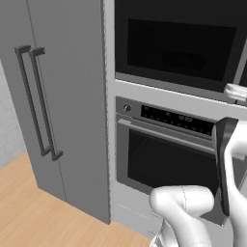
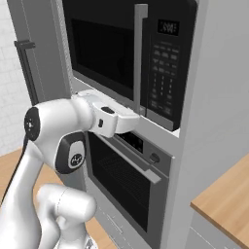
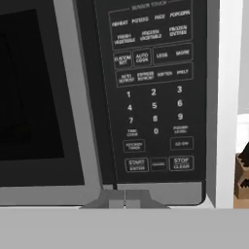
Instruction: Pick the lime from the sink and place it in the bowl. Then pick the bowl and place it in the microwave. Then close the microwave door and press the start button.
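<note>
Gripper: I see my gripper with its fingertips pressed together and pinching nothing, low in the hand view
Microwave: the microwave stands right ahead of the gripper
Microwave door: the microwave door looks shut against the frame, up and to the left of the fingertips
Button panel: the button panel sits straight above the fingertips in the hand view, with the start button just above them and slightly right
Oven: the oven lies below my hand
Lime and bowl: I cannot tell where they are behind the dark window
</note>
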